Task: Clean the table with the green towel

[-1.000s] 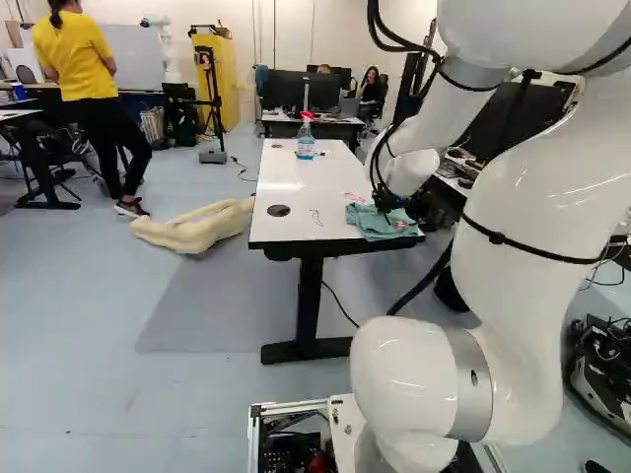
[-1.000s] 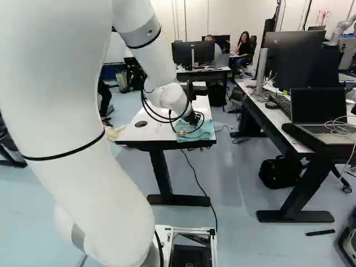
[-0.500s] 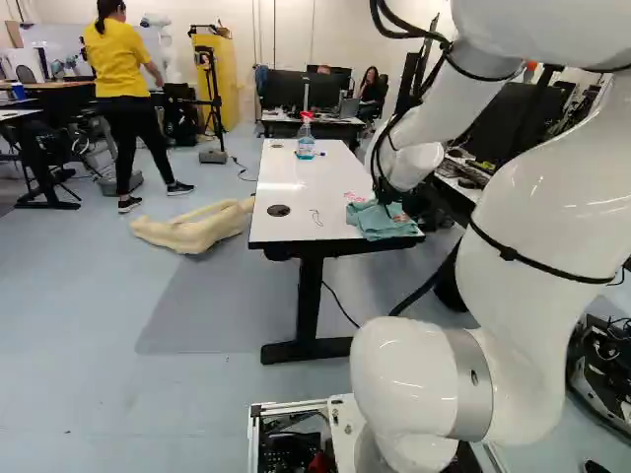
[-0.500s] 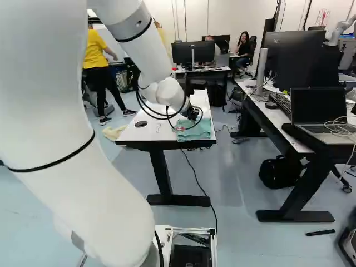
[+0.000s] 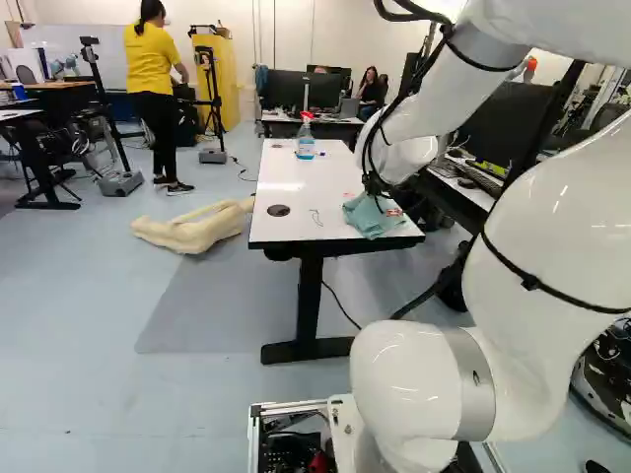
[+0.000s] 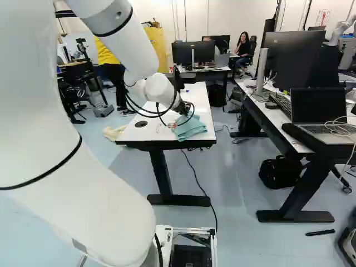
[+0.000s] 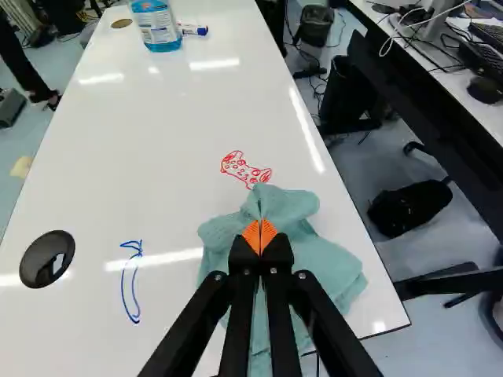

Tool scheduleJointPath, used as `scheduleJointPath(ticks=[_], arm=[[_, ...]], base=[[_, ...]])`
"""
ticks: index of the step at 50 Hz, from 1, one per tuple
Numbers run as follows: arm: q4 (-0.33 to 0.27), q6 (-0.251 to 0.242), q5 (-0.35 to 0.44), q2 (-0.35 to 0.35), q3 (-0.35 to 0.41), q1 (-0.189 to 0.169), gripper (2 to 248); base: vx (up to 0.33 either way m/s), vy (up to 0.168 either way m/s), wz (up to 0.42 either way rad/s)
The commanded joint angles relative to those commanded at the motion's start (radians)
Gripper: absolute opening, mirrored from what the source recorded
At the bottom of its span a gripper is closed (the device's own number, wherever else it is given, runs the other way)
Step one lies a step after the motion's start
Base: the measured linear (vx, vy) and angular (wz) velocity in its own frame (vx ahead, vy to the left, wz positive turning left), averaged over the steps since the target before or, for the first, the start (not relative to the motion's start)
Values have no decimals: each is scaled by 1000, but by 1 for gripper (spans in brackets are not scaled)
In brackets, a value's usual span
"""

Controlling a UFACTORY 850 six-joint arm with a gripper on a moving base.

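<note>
Bottle (image 7: 159,30), 1 marker (image 7: 194,30) beyond gripped towel (image 7: 330,267); red drawing (image 7: 245,169) between.

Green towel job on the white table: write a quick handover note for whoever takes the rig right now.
Gripper: shut on the green towel, pinching a fold.
Where: towel lies on the white table near its edge; spray bottle and marker stand farther along it.
Done: towel gripped.
Left: red drawing just ahead of the towel and blue drawing beside it, both unwiped. Bottle and marker may need steering around.
</note>
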Motion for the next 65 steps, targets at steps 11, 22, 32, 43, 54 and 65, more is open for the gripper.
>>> scheduleJointPath(ticks=[11, 22, 32, 43, 54, 65], arm=[[0, 0, 0, 10, 10, 38, 20], [0, 0, 0, 18, 18, 77, 20], [0, 0, 0, 23, 23, 113, 20], [0, 0, 0, 27, 26, 152, 20], [0, 0, 0, 28, 27, 191, 20], [0, 0, 0, 27, 26, 231, 20]], base=[[0, 0, 0], [0, 0, 0], [0, 0, 0], [0, 0, 0], [0, 0, 0], [0, 0, 0]])
